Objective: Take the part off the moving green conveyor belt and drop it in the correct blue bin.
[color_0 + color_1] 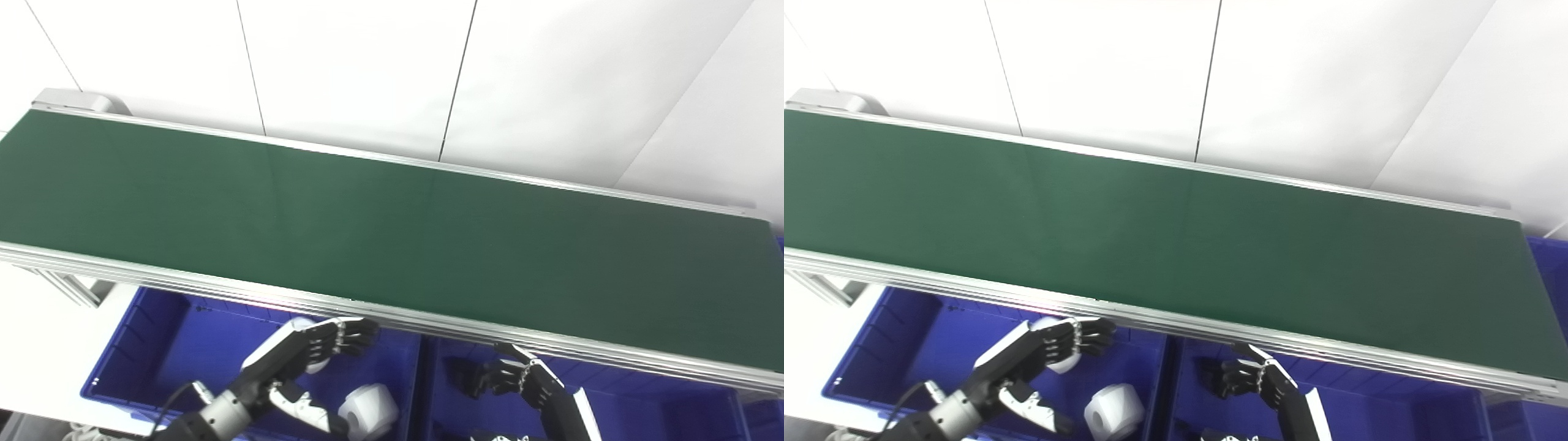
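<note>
The green conveyor belt (pixel 392 233) carries no part in view. My left hand (pixel 306 358) hovers over the left blue bin (pixel 153 343), fingers stretched out and thumb well apart, so it is open. A white rounded part (pixel 1064 366) shows behind its fingers; I cannot tell whether they touch. A white cylinder part (pixel 370 415) lies in the same bin, just right of the hand. My right hand (pixel 508 376) hangs over the right blue bin (pixel 643 398), fingers loosely bent, holding nothing.
The belt's aluminium front rail (pixel 429 321) runs just above both hands. The belt's support leg (pixel 67 288) stands at the left. A white panelled wall (pixel 367 73) rises behind the belt. Another blue bin edge (pixel 1549 257) shows at the far right.
</note>
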You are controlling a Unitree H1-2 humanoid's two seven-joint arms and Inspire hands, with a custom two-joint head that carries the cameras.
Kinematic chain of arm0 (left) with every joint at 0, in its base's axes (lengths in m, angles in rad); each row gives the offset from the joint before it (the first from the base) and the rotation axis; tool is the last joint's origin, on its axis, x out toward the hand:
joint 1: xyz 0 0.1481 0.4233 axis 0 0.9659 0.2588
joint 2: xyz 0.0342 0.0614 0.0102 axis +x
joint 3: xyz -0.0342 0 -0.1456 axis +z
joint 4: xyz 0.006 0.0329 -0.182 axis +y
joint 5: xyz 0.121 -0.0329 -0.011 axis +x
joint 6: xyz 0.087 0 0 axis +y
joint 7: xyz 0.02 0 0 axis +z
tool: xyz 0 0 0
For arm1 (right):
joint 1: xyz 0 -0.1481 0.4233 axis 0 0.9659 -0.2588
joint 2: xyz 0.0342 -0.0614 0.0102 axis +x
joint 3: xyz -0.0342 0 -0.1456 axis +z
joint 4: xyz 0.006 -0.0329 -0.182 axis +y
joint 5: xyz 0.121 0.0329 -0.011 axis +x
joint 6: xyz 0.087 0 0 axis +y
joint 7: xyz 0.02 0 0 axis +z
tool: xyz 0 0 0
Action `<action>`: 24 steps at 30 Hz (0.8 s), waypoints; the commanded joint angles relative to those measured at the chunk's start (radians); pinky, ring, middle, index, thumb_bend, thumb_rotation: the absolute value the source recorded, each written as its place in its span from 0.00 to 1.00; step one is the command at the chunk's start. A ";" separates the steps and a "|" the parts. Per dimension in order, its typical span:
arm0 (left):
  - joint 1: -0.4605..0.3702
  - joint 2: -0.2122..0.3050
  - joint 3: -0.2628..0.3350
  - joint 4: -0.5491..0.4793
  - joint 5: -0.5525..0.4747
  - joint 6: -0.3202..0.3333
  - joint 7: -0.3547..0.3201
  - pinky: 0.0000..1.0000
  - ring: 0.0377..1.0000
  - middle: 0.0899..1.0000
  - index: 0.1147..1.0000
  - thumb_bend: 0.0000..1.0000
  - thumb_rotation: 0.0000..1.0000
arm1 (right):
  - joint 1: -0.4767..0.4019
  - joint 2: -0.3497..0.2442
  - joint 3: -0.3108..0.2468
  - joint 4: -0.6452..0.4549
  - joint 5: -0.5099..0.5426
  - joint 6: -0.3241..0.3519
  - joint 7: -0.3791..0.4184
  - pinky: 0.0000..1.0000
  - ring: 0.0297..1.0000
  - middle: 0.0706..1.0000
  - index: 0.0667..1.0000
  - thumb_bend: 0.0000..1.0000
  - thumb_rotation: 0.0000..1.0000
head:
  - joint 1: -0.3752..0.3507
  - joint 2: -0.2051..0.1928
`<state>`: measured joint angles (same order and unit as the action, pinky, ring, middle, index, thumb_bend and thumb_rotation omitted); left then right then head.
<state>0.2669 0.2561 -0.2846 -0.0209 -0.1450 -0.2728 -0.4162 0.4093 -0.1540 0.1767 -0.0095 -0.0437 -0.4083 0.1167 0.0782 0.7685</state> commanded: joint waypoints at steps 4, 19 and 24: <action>-0.002 -0.025 0.004 0.015 -0.023 -0.018 -0.012 0.73 0.77 0.80 0.77 0.96 0.23 | 0.010 -0.006 -0.009 -0.041 -0.004 -0.054 0.001 0.61 0.64 0.67 0.77 0.78 0.14 | 0.001 0.002; -0.002 -0.056 0.055 0.102 0.056 -0.071 0.029 0.80 0.83 0.85 0.81 0.91 0.15 | 0.001 -0.003 -0.015 -0.031 -0.022 -0.039 -0.002 0.67 0.71 0.74 0.78 0.81 0.16 | -0.017 0.003; -0.013 -0.054 0.068 0.135 0.105 -0.112 0.052 0.86 0.89 0.88 0.82 0.91 0.14 | 0.004 0.003 -0.017 -0.043 -0.062 -0.010 -0.010 0.72 0.76 0.78 0.79 0.82 0.20 | -0.028 0.001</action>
<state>0.2641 0.1957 -0.2263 0.1265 -0.0514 -0.3399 -0.3820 0.4117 -0.1552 0.1676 -0.0153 -0.1004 -0.4051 0.1171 0.0491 0.7685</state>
